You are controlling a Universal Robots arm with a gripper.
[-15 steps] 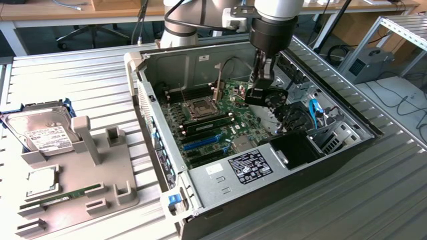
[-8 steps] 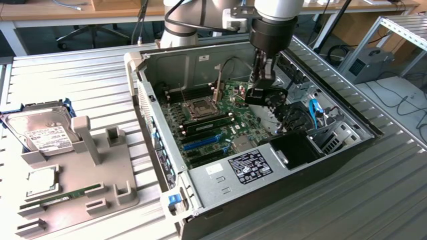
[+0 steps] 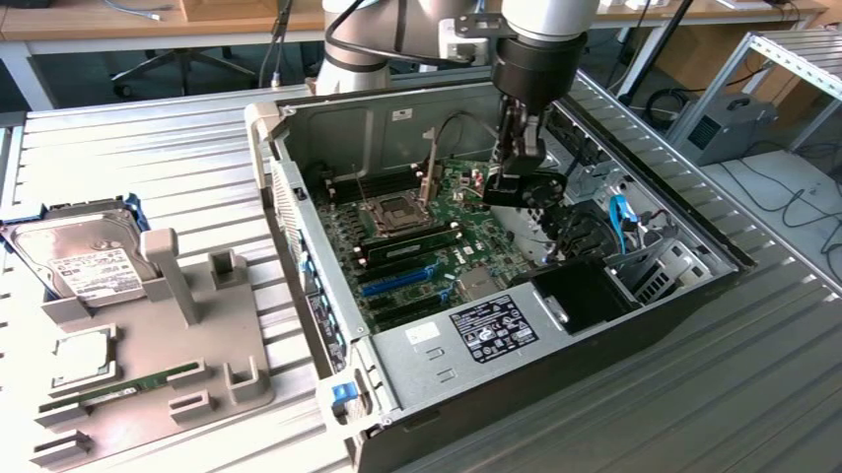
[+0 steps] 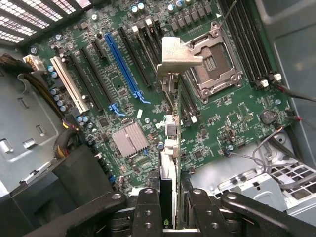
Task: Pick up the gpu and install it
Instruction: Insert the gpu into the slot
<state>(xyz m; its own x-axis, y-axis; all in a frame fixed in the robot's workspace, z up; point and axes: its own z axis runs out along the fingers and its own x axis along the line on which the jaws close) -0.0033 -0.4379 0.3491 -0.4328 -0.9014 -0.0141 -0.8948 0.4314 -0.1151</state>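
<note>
On the exterior view's left you see a grey plastic parts holder point(image 3: 197, 345) on the ribbed metal table point(image 3: 145, 148). It carries a boxy silver hard drive with a white label point(image 3: 82, 261), a square silver processor chip point(image 3: 79, 360) and a narrow green RAM stick point(image 3: 125, 386) lying in a slot.

Toward the middle stands the open black and grey computer case point(image 3: 526, 394), its green motherboard point(image 3: 435, 227) exposed, with blue expansion slots point(image 3: 401, 281) nearer the case's front edge and the square CPU socket point(image 3: 394, 212) behind them.

To the exterior view's right of the socket, the arm's black gripper point(image 3: 520, 187) hangs inside the case above the board. In your wrist view, the gripper point(image 4: 168, 197) has its jaws closed on the gpu point(image 4: 170, 148), a slim black card with a silvery metal bracket point(image 4: 177, 57), held edge-on between the black fingers point(image 4: 148, 207). The card hangs over the motherboard point(image 4: 232, 113), clear of the long blue slot point(image 4: 121, 64) and near the black slots just beside the socket point(image 4: 212, 61); you cannot tell whether it touches the board.
</note>
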